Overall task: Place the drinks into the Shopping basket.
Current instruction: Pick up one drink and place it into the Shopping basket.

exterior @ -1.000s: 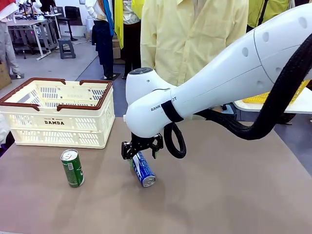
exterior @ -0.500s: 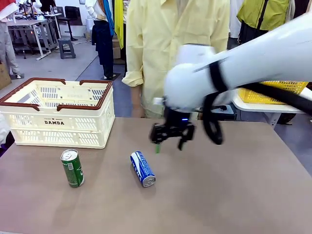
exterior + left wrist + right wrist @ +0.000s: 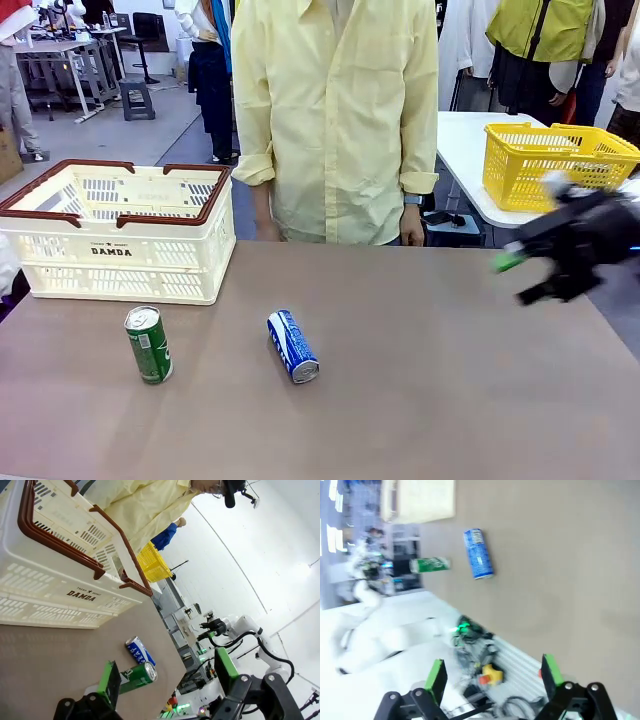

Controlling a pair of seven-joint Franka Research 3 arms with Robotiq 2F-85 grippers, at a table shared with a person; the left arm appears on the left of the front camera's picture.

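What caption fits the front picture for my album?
Green can and blue can sit near the Shopping basket; right gripper open, empty.

Green can (image 3: 148,345) stands upright, blue can (image 3: 293,346) lies sideways, both outside the cream basket (image 3: 112,250).

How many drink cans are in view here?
2. A green can stands on the table in front of the Shopping basket; a blue can lies to its right. The basket's floor is partly hidden.

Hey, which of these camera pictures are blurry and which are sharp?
Front view: green can and blue can are sharp, the right gripper is motion-smeared. Right wrist view: blurred all over. Left wrist view: sharp but tilted, print on the basket readable.
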